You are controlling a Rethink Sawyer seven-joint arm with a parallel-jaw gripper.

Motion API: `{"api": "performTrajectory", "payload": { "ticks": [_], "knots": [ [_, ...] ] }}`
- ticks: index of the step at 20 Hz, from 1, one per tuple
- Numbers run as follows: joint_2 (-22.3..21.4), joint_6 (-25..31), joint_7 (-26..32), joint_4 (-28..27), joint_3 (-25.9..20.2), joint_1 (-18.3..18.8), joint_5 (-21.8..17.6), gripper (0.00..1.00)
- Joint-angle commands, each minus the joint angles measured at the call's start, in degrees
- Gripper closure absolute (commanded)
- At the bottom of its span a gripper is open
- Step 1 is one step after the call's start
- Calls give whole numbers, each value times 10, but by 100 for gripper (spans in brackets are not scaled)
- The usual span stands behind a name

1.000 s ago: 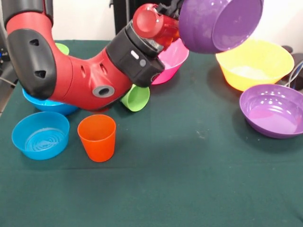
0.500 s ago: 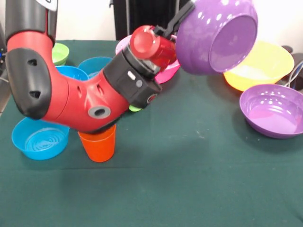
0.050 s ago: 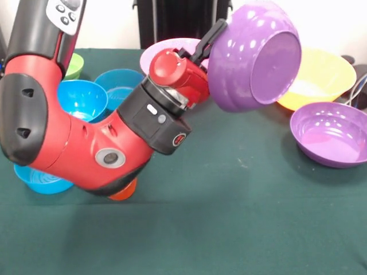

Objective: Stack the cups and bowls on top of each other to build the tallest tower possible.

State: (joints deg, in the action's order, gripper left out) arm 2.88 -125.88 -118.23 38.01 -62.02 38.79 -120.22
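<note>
Currently the gripper (image 3: 213, 35) is clamped on the rim of a purple bowl (image 3: 252, 56), held in the air and tipped on its side, mouth facing away from the camera. Versus a second ago the arm (image 3: 86, 143) has swung lower and across the table, so the carried bowl sits lower and further from the yellow bowl, now partly in front of the pink bowl (image 3: 166, 47). The arm now hides most of the orange cup (image 3: 123, 192) and part of one small blue bowl (image 3: 40, 179); only slivers show. My read: it's mid-transport, no stack started yet, target unclear. Second purple bowl (image 3: 330, 133) sits on the cloth just below the yellow bowl, apart from it. Two more blue bowls (image 3: 83, 97) sit to the left of the pink bowl, with a green bowl (image 3: 74, 64) beyond them at the table edge. Green cup not visible. Surface is a dark green tablecloth (image 3: 241, 217), flat and matte; behind it a pale wall and a black stand (image 3: 183, 20).
</note>
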Motion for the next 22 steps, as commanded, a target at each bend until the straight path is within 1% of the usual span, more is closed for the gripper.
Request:
{"api": "performTrajectory", "payload": {
  "ticks": [1, 3, 4, 7, 8, 9, 11, 13, 17, 22],
  "knots": [
    [89, -52, 126, -161, -40, -26, -77, 100],
    [98, -62, 107, -191, -65, -31, -91, 100],
    [104, -66, 95, -207, -82, -33, -105, 100],
    [117, -80, 63, -238, -135, -28, -129, 100],
    [123, -87, 50, -247, -161, -25, -144, 100],
    [126, -89, 42, -252, -177, -22, -155, 100],
    [135, -97, 24, -261, -225, -12, -189, 100],
    [147, -102, 11, -265, -279, 1, -236, 100],
    [180, -131, -27, -263, -405, 38, -333, 100],
    [230, -179, -46, -246, -557, 83, -479, 100]
  ]
}}
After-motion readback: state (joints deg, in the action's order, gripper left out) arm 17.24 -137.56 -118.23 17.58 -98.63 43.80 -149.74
